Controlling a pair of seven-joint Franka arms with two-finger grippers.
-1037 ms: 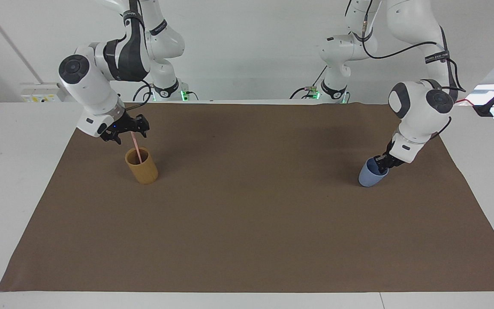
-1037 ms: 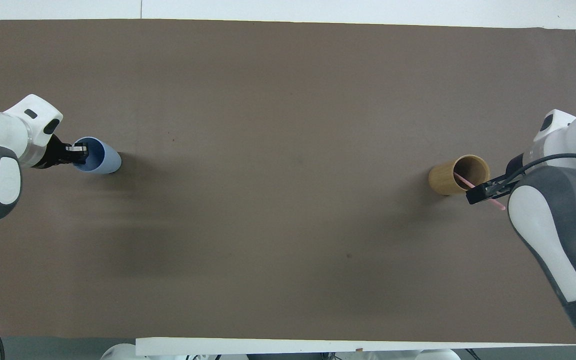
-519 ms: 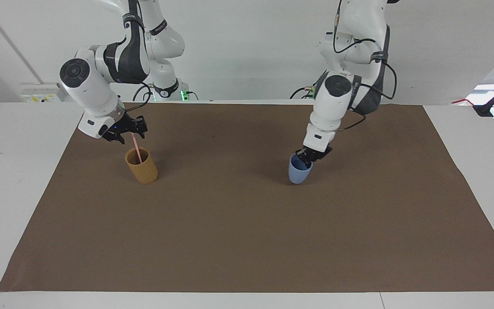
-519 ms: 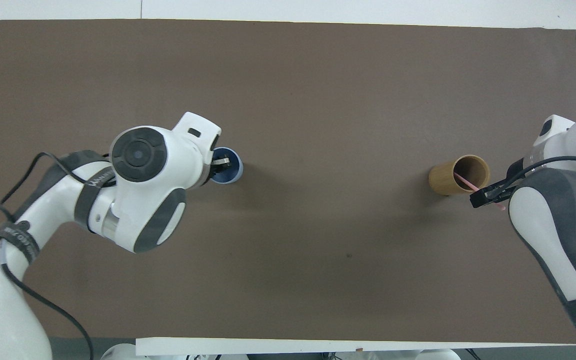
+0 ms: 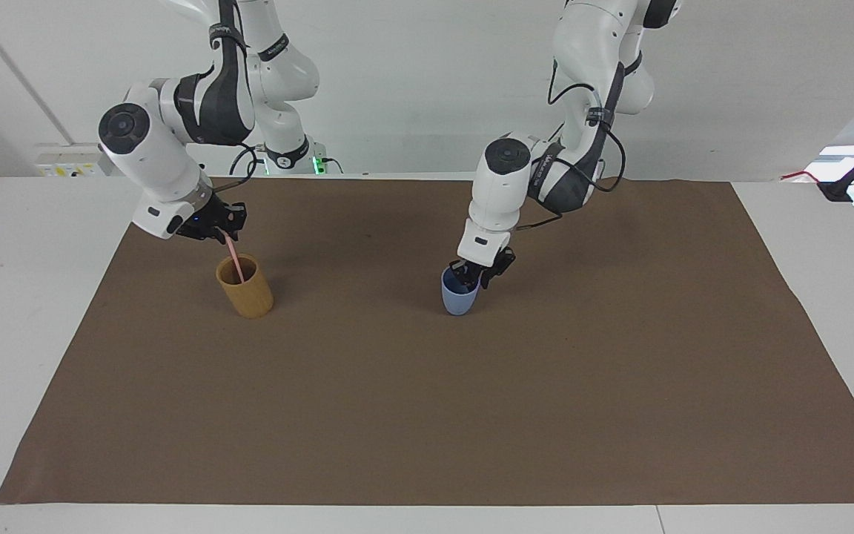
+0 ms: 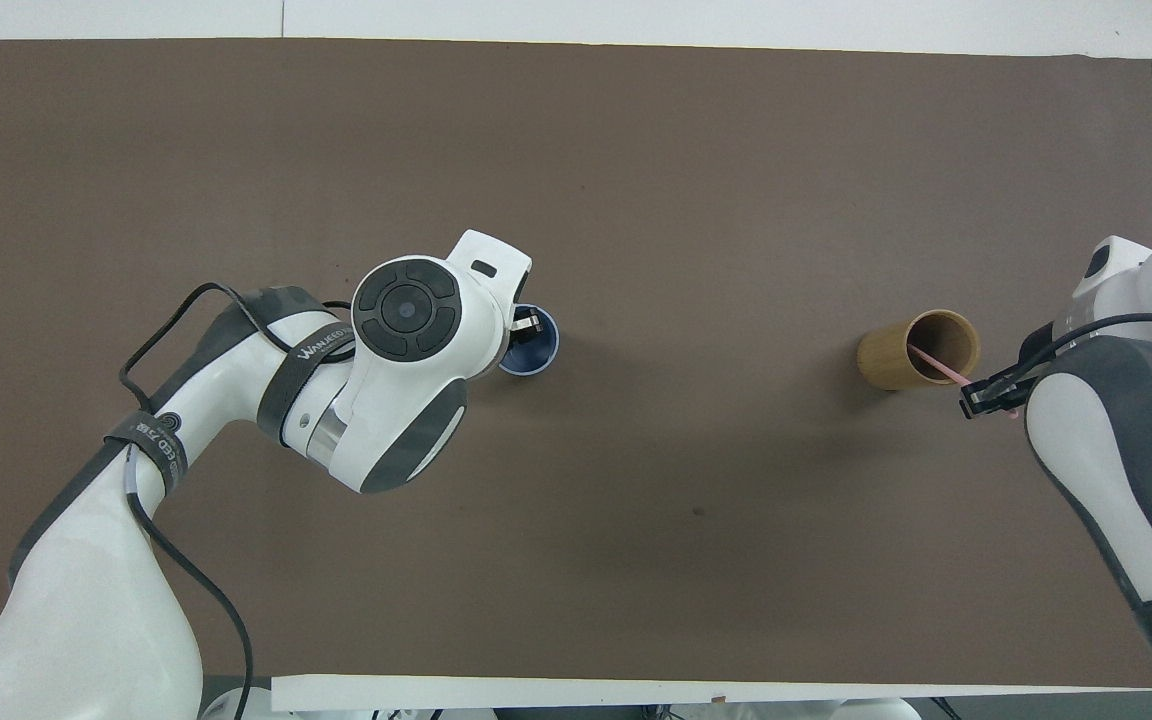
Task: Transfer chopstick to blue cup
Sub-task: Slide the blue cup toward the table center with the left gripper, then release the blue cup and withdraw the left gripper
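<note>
The left gripper (image 5: 475, 273) has its jaws opening at the rim of the blue cup (image 5: 459, 294), one finger inside the mouth and one against the outer wall. The right gripper (image 5: 221, 228) is closing on the upper part of the chopstick (image 5: 235, 261), whose lower end stands in the tan cup (image 5: 245, 285).

Over the last second the left arm has carried the blue cup along the mat (image 5: 427, 415) from the left arm's end of the table toward the tan cup. The blue cup now sits about midway along the mat, level with the tan cup in distance from the robots, though the two are well apart. Whether the blue cup rests on the mat or is just above it cannot be told. The right gripper has barely shifted over that second, and the chopstick leans out of the tan cup much as it did.

That likely means the receiving cup is being brought within the right arm's reach. The stick itself has not left the tan cup, so the transfer proper is not yet begun; the lift and the carry over to the blue cup remain.
</note>
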